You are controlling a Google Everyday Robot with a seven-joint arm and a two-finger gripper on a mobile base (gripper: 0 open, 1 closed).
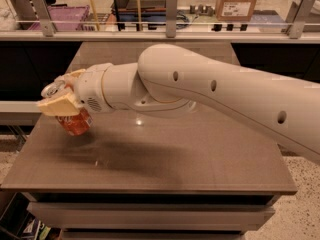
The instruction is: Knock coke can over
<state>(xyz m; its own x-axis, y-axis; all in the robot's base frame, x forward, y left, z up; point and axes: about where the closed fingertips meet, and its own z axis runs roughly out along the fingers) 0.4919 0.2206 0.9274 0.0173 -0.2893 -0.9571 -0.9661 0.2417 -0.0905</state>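
- We see the gripper at the left side of the table, near its left edge and about midway from front to back.
- The gripper is clamped on the coke can. One pale yellow finger lies across the near side of the can's upper part. We make out the other finger behind the can, so the can sits between the two.
- The coke can is tilted, not upright. Its silver top leans up and to the left, and its red body slants down and to the right.
- The lower end of the can is at or just above the tabletop. We cannot tell whether it touches the surface.
- A dark shadow lies on the table just beneath and to the right of the can.
- The white arm comes in from the right edge of the view and crosses over the middle of the table. It narrows into the wrist just behind the gripper.
- Behind the table we see a low rail with metal posts.
- Beyond that rail stand a cardboard box at the upper right and a purple crate at the upper left.
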